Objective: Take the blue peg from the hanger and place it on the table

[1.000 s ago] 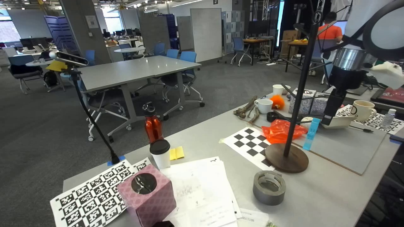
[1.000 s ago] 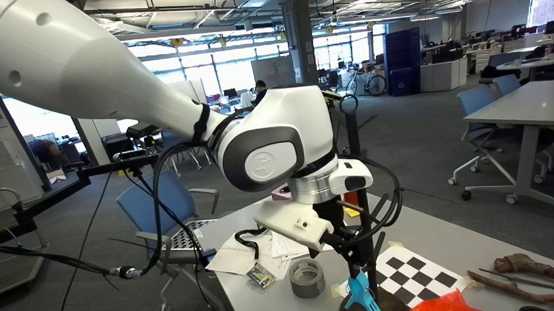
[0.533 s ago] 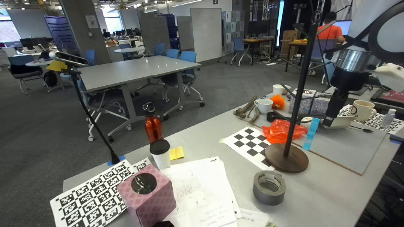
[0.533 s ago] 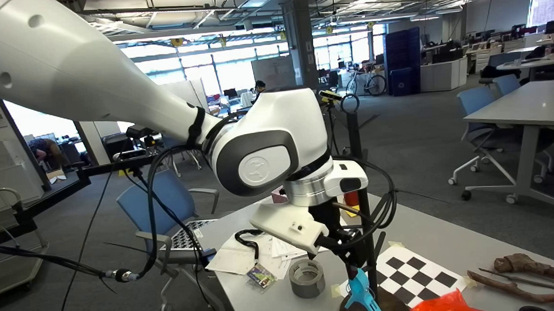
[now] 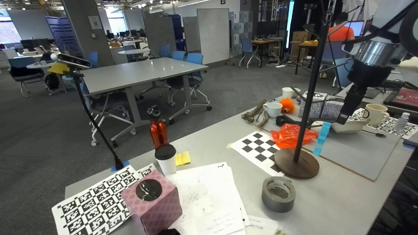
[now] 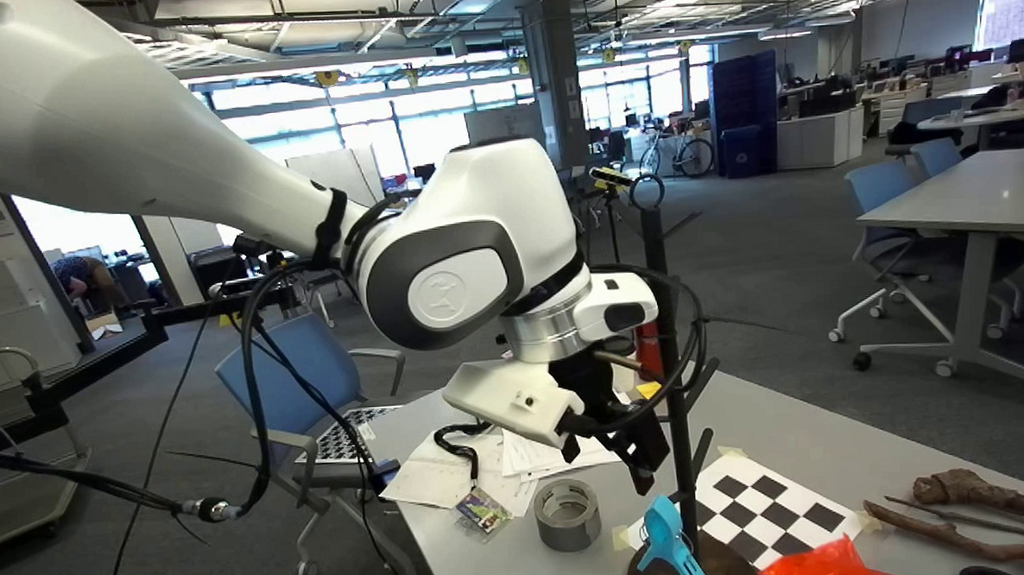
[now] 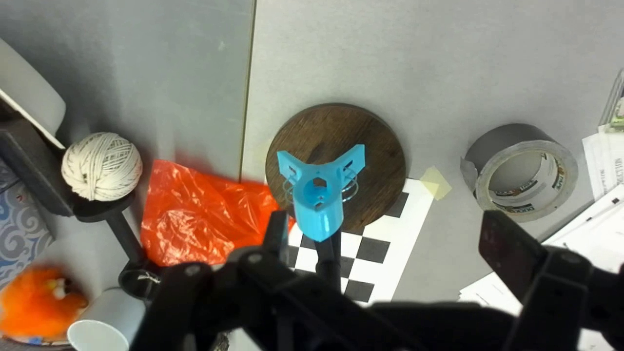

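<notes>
STEP: looks like you're at the line-up, grab not yet made | TOOL: your gripper (image 7: 387, 235) stands wide, holding nothing | PEG: blue peg (image 7: 319, 195) there on the hanger (image 5: 311, 93), over its round base (image 7: 336, 134) | NEXT: it's off-centre, so shift until the jaws straddle it, come down, close, then table (image 5: 343, 202)!

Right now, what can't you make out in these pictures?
Wrist view: much of the hanger's pole, behind the blue peg and the gripper.
In an exterior view: part of the hanger's base, cut off by the bottom edge.
In an exterior view: writing on the papers, too small.
</notes>
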`<act>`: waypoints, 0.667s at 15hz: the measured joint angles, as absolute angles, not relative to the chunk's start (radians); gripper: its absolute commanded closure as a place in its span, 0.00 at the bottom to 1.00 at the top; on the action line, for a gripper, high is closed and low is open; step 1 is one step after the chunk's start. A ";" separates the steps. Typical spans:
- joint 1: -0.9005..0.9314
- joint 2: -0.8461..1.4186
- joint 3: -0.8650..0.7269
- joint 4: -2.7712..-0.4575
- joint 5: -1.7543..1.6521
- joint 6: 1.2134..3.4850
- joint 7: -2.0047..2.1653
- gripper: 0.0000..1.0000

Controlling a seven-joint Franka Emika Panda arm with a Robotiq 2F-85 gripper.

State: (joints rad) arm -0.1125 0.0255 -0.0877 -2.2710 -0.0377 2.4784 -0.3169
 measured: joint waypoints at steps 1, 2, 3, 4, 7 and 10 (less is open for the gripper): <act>-0.110 0.005 -0.087 -2.281 -0.040 2.478 -0.311 0.00; -0.108 -0.016 -0.086 -2.292 -0.043 2.478 -0.304 0.00; -0.107 -0.033 -0.086 -2.302 -0.045 2.478 -0.298 0.00; -0.106 -0.047 -0.086 -2.314 -0.046 2.478 -0.293 0.00; -0.105 -0.063 -0.088 -2.344 -0.046 2.477 -0.286 0.00; -0.107 -0.051 -0.096 -2.358 -0.046 2.477 -0.283 0.00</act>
State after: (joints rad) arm -0.1073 -0.0514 -0.0963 -2.3577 -0.0455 2.4774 -0.2831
